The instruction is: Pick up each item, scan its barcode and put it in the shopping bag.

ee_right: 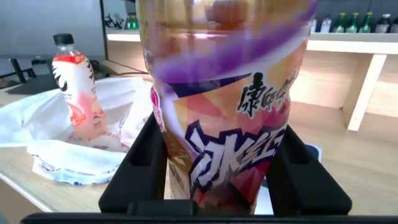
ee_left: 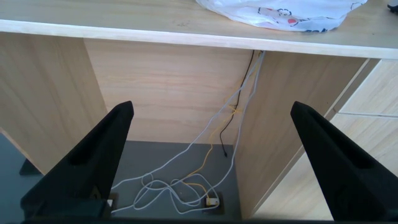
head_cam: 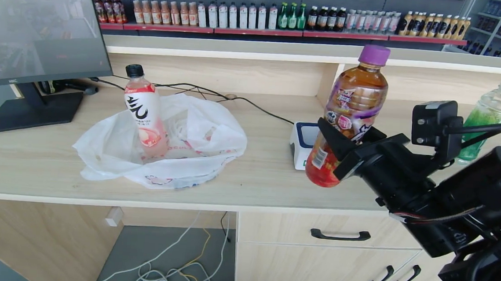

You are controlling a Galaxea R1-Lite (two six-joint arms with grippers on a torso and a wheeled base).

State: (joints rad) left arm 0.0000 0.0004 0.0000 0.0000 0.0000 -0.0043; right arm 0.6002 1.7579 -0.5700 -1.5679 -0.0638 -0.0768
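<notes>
Pale wooden counter [head_cam: 265, 181] runs across the front of a shop, with drawers and black handles [head_cam: 340, 235] below its right half and an open recess below its left; loose white and yellow cables [ee_left: 186, 186] lie on the grey floor of that recess. The left gripper [ee_left: 211, 109] sits just above the counter's height, in front of its edge and facing the recess; its two black fingers [ee_left: 93, 162] stand wide apart with nothing between them.

Nearest on the right, the right gripper [head_cam: 343, 142] is clamped around the lower half of a tea bottle [head_cam: 354, 103] with a purple cap; the fingers press on either side of the label, and the bottle is tilted, cap up and leaning away, base lifted clear of the counter; a barcode [head_cam: 320, 157] shows on the label near the base. Just behind the bottle's base a small white barcode scanner [head_cam: 302, 144] stands on the counter, a black cable leading away from it.

To the left of the scanner, well apart from it, the white plastic shopping bag [head_cam: 206, 142] lies open and slumped on the counter; a pink-labelled drink bottle [head_cam: 144, 111] with a black cap stands in it, leaning slightly. Farther left a dark monitor [head_cam: 33, 24] rests on its black stand; at the far right a clear bottle with a green label [head_cam: 490, 113] stands upright beyond the right arm. Behind the counter's raised back ledge, a red-edged shelf [head_cam: 258, 31] carries a long row of bottled drinks.
</notes>
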